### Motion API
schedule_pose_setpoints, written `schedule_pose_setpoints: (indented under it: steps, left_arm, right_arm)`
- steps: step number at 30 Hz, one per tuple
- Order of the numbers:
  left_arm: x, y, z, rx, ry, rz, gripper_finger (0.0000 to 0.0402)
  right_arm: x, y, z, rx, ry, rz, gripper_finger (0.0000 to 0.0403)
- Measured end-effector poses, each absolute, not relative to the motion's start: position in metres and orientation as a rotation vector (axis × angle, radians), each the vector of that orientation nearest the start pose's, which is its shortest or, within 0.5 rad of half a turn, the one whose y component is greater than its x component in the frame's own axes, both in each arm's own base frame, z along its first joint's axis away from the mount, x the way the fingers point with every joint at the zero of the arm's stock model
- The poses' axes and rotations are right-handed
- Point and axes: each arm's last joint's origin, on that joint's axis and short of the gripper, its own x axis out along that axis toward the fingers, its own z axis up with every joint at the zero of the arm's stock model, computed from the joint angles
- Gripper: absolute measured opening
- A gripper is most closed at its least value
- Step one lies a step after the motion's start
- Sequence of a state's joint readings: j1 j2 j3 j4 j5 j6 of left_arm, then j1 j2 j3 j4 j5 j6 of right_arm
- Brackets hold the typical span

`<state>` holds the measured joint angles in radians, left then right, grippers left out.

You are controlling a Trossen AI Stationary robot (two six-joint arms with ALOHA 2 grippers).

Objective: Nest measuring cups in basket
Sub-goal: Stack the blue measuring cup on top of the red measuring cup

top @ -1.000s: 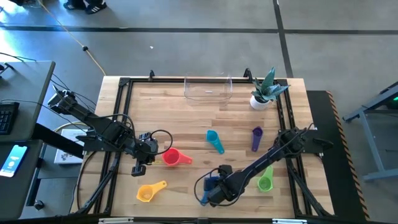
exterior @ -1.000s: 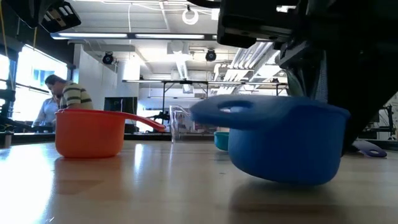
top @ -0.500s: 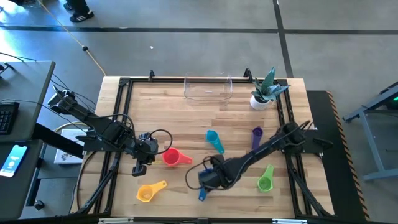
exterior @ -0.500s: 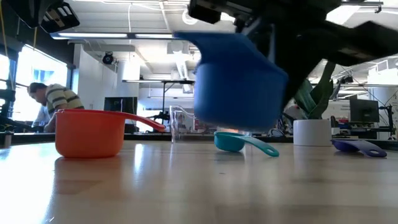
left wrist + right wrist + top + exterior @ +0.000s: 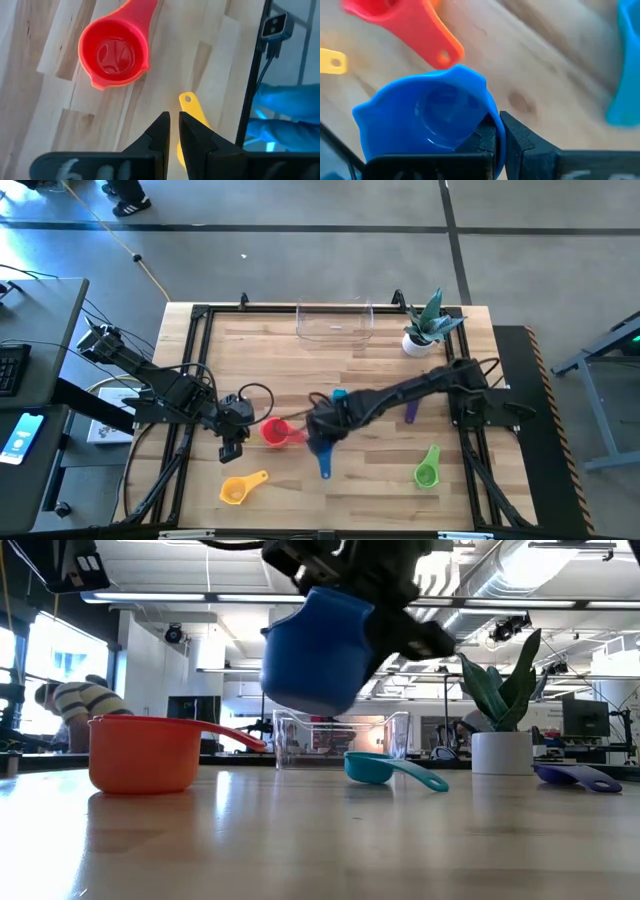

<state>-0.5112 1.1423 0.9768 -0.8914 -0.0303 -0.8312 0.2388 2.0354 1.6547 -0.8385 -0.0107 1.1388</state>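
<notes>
Six cups show from above, five of them resting on the wooden table [image 5: 300, 360]: the red cup [image 5: 276, 432], yellow cup [image 5: 234, 491], green cup [image 5: 427, 473] and purple cup [image 5: 413, 402], with the teal cup [image 5: 340, 395] half hidden by the right arm. The right gripper [image 5: 322, 430] carries the blue cup [image 5: 324, 452] just beside the red one, handle pointing at the table's near edge, long axis running front to back. The clear basket [image 5: 335, 323] sits at the far edge, next to a potted plant [image 5: 428, 326]. The left gripper [image 5: 228, 446] waits by the red cup.

At table height, the blue cup [image 5: 312, 652] hangs tilted above the wood, in front of the basket [image 5: 340, 738].

Left wrist: the fingers [image 5: 156, 135] stand nearly together (a thin slit only), holding nothing, with the red cup [image 5: 115, 55] and the yellow handle [image 5: 192, 107] beyond.

Right wrist: the fingers [image 5: 517, 137] are pinched tight on the blue cup's [image 5: 427, 117] rim.

No readable writing anywhere.
</notes>
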Motion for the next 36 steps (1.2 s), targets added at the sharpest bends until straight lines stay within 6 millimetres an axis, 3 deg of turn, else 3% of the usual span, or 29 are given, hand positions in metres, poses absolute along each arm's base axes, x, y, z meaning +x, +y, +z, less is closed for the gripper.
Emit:
schedule_pose_setpoints:
  steps: [13,26,36]
  left_arm:
    - [0.183,-0.102,0.278,-0.723,1.126,0.182,0.003]
    - [0.182,-0.104,0.278,-0.89,1.169,0.234,0.003]
    - [0.182,-0.104,0.278,-0.915,1.167,0.249,0.003]
  right_arm:
    - [0.44,0.023,0.224,0.633,1.028,-0.106,0.0002]
    - [0.453,-0.011,0.235,0.56,0.858,0.086,0.0002]
    - [0.465,-0.026,0.295,0.399,0.697,0.162,0.0002]
